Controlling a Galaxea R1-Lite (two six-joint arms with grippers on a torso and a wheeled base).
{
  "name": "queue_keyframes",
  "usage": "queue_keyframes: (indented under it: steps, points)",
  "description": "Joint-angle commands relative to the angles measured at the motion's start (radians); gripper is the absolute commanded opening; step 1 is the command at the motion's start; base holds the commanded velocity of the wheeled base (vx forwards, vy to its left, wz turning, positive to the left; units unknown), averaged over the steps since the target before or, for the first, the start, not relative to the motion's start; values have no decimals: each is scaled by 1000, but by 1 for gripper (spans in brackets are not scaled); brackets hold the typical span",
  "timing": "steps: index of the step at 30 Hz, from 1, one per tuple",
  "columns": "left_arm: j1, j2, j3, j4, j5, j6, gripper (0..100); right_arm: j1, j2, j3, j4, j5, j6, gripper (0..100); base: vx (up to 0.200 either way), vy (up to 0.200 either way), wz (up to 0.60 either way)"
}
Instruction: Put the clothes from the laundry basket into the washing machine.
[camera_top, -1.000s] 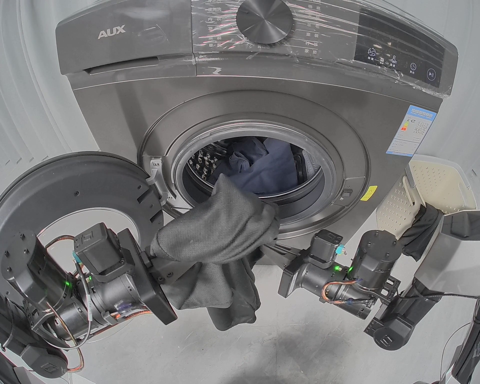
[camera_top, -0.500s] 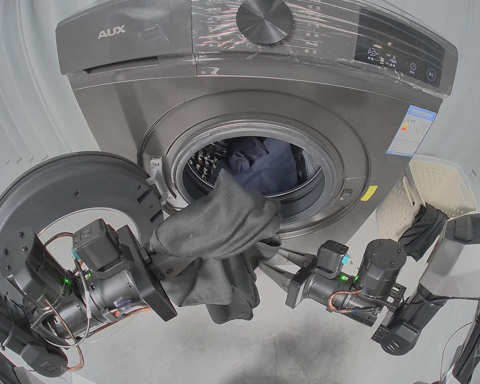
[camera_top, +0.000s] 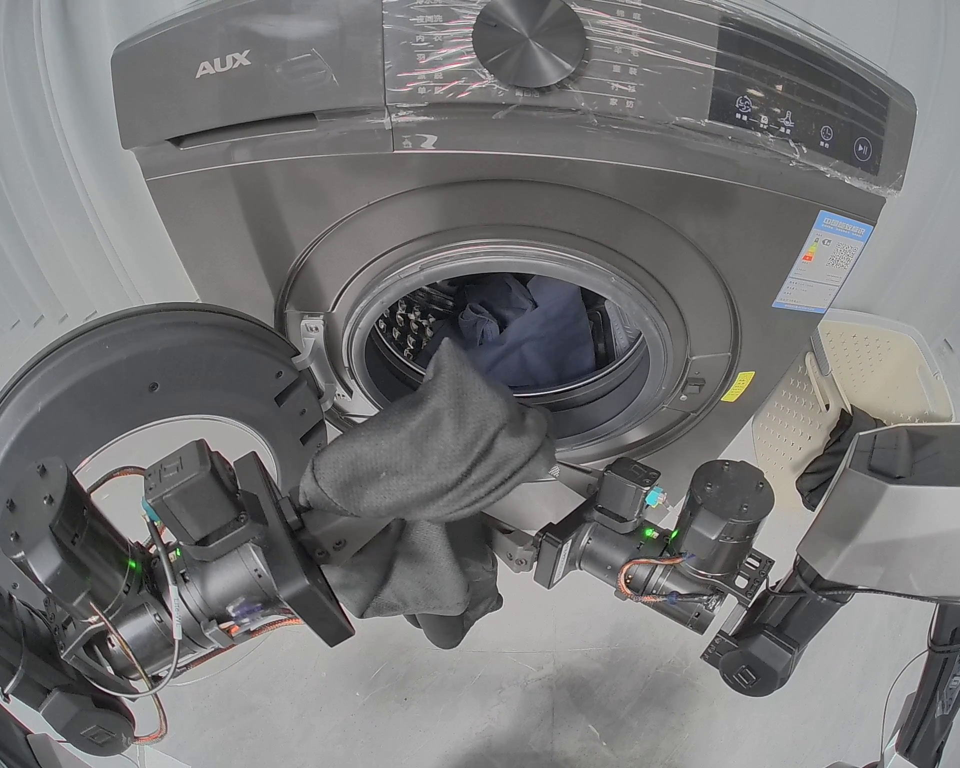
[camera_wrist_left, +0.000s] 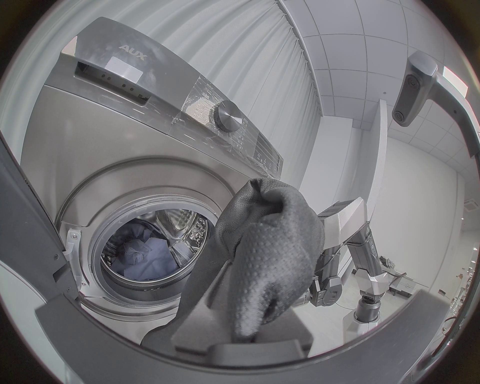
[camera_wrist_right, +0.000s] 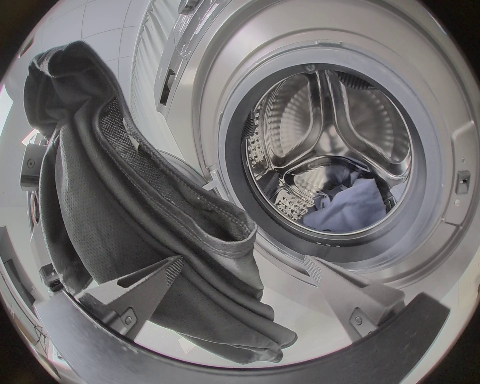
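Note:
A dark grey garment (camera_top: 440, 450) hangs just below the open mouth of the washing machine (camera_top: 500, 200), its top edge held up in front of the drum's rim. My left gripper (camera_top: 318, 520) is shut on its left side, in front of the open door; in the left wrist view the cloth (camera_wrist_left: 270, 250) drapes over that gripper (camera_wrist_left: 240, 320). My right gripper (camera_top: 520, 505) is open at the garment's right edge, below the drum. Its view shows the spread fingers (camera_wrist_right: 150, 285) with the garment's hem (camera_wrist_right: 150, 200) against one of them. Blue clothes (camera_top: 540, 330) lie in the drum.
The round door (camera_top: 150, 380) stands swung open to the left, behind my left arm. A white laundry basket (camera_top: 880, 370) stands right of the machine, with a dark cloth (camera_top: 825, 465) hanging over its edge. Bare grey floor lies below the grippers.
My right gripper drew back to the right, then came left to the garment's edge. The garment's hanging lower part has risen a little. The left arm has hardly moved.

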Motion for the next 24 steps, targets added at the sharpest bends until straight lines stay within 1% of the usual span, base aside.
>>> queue_keyframes:
  steps: [1,3,6,7,11,16,19,22,23,24]
  points:
    - [-1,5,3,0,0,2,0,5,13,-17,-1,11,1,100,0,0,0]
    - [0,5,3,0,0,0,0,5,13,-28,-1,24,4,100,0,0,0]
    - [0,4,3,0,0,0,0,5,14,-46,-1,27,5,100,0,0,0]
    - [0,4,3,0,0,0,0,5,14,-51,-1,27,5,0,0,0,0]
    - [3,5,4,0,0,0,0,5,11,-54,-1,29,8,0,0,0,0]
    - [6,7,0,0,0,-2,0,10,-4,-34,-1,29,10,0,0,0,0]
    - [8,7,-3,0,0,-2,0,10,-26,-10,-1,27,10,0,0,0,0]
    - [16,7,-9,0,1,-6,0,5,-87,47,-1,18,10,0,0,0,0]
    - [16,7,-9,0,1,-6,0,5,-89,49,-1,18,10,0,0,0,0]
    - [26,7,-11,0,1,-5,0,1,-113,72,-1,12,10,0,0,0,0]
